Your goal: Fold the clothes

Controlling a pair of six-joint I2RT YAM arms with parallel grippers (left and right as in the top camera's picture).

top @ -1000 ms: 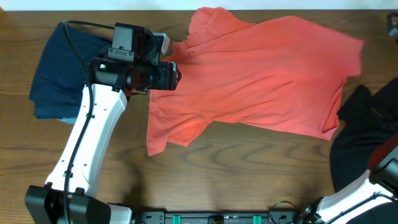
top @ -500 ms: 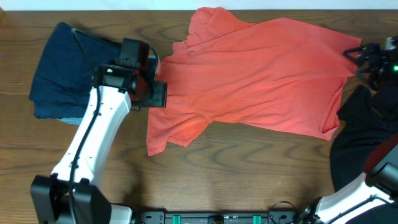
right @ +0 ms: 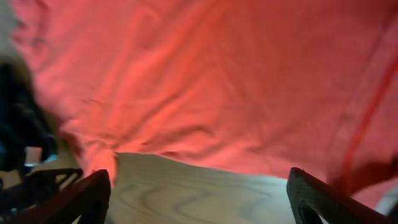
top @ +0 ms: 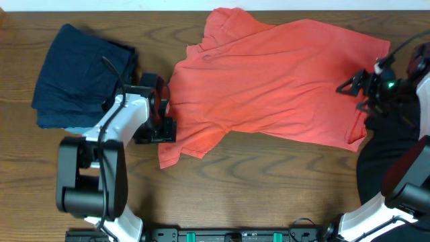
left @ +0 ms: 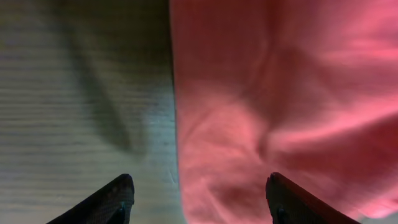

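Note:
The coral-red T-shirt (top: 282, 81) lies spread flat across the middle and right of the table, with no lettering showing. My left gripper (top: 161, 113) is open at the shirt's left edge, above the lower left sleeve. In the left wrist view the open gripper (left: 199, 196) straddles the edge of the shirt (left: 280, 93), with one finger over bare wood. My right gripper (top: 346, 87) is open over the shirt's right part. In the right wrist view the open gripper (right: 199, 196) is over wood, with the shirt (right: 217, 74) beyond it.
A folded navy garment (top: 77, 74) lies at the far left, just left of my left arm. A black garment (top: 393, 144) is heaped at the right edge, partly under the right arm. Wooden table (top: 269, 181) runs along the front.
My left gripper has moved from the shirt's collar area toward the front, along its left edge. My right arm has come in from the right and moved left over the shirt.

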